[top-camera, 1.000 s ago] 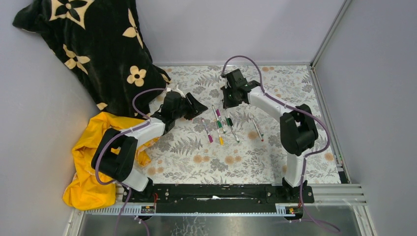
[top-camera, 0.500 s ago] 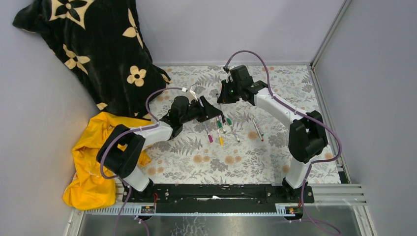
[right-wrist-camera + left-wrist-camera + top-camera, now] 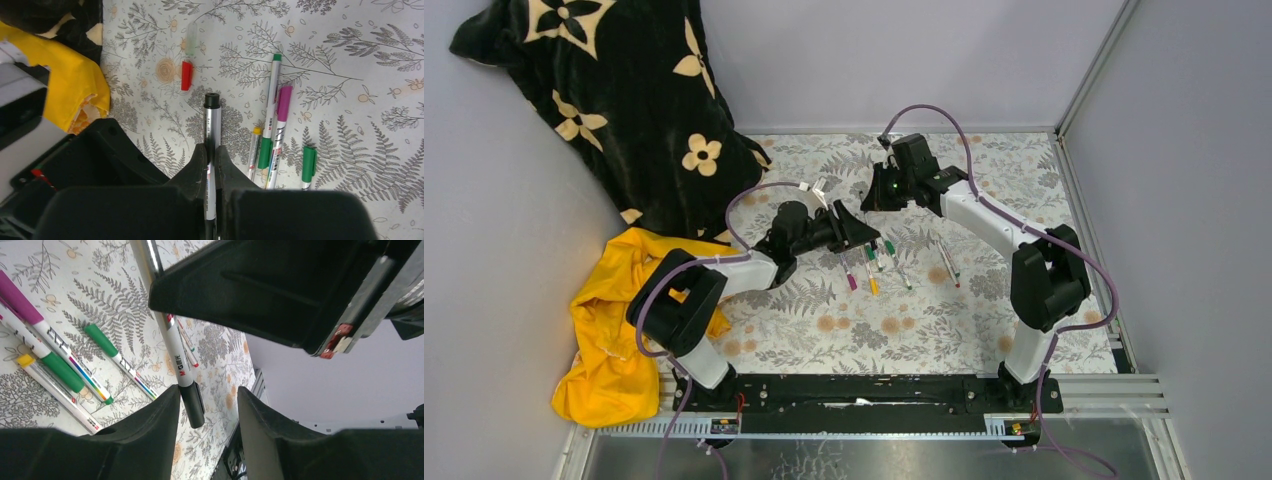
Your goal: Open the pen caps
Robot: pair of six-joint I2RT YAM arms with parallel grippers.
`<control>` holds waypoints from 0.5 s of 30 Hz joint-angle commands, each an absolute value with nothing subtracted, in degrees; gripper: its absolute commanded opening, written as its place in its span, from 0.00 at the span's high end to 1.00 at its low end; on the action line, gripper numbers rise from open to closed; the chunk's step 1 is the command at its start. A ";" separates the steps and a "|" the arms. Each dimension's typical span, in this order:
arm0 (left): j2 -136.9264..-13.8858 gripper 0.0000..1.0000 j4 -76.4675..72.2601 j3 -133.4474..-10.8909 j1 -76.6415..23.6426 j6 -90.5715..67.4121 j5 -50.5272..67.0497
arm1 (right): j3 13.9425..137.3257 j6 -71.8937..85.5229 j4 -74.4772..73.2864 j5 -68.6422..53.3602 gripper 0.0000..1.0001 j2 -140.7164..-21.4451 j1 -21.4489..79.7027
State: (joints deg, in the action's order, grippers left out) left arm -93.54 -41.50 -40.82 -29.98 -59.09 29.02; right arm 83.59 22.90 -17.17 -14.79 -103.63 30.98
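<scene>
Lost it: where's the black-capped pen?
Right wrist view: the black-capped pen is clamped in the right gripper, cap end toward the open left gripper, beside the loose pens.

Grey fern-print tablecloth [image 3: 824, 330], black blanket [image 3: 624, 90] with cream flowers, yellow cloth [image 3: 604, 370], black-capped silver pen [image 3: 211, 127]

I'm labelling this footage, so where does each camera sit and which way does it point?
Top external: high behind the bases, looking down on the floral table; both arms show whole.
Left wrist: on the left gripper, looking out between its open jaws at the black-capped pen.
Right wrist: on the right gripper, looking down past its jaws, shut on that pen.
Shared: both wrist views show that pen and the loose pens lying on the table.
</scene>
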 commanded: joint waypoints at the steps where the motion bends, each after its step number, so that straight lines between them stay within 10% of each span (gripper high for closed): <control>1: -94.06 0.48 -46.91 -39.43 -30.85 -59.36 31.40 | 84.09 24.78 -13.80 -17.44 1.00 -100.17 31.38; 15: -95.48 0.63 -52.91 -38.05 -30.85 -60.94 32.91 | 82.36 26.24 -12.11 -17.68 1.00 -99.43 31.35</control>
